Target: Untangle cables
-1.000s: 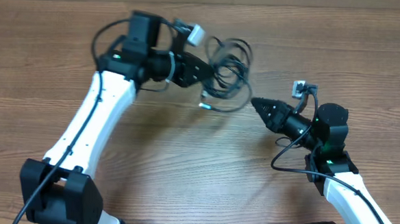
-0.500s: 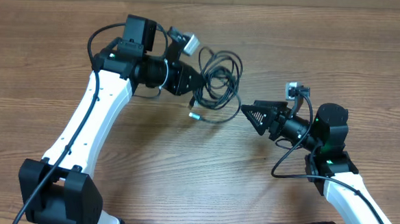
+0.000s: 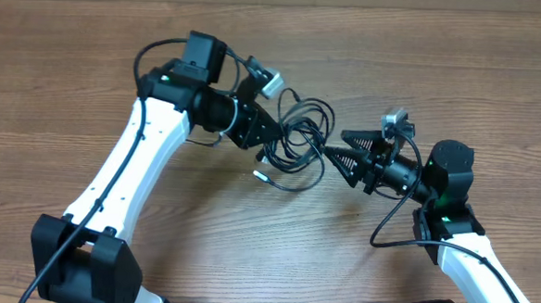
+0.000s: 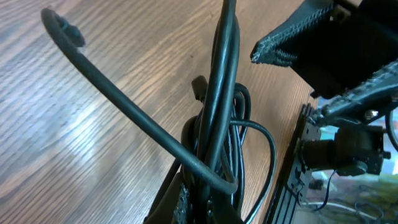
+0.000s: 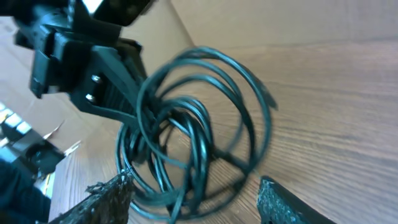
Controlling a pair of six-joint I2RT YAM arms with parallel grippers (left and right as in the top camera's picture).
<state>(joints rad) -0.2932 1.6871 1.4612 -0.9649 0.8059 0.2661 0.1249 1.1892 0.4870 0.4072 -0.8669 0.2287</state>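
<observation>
The cables (image 3: 301,139) form 1 tangled black coil near the middle of the wooden worktop (image 3: 89,77), between the 2 arms. The left gripper (image 3: 269,138) has its jaws pinched on the coil's left side; in the left wrist view the strands (image 4: 219,118) run straight out of its grip. A small plug (image 3: 260,176) sticks out below the coil. The right gripper (image 3: 336,144) points at the coil's right edge, jaws spread and holding nothing; its wrist view shows the loops (image 5: 186,124) just ahead of them.
</observation>
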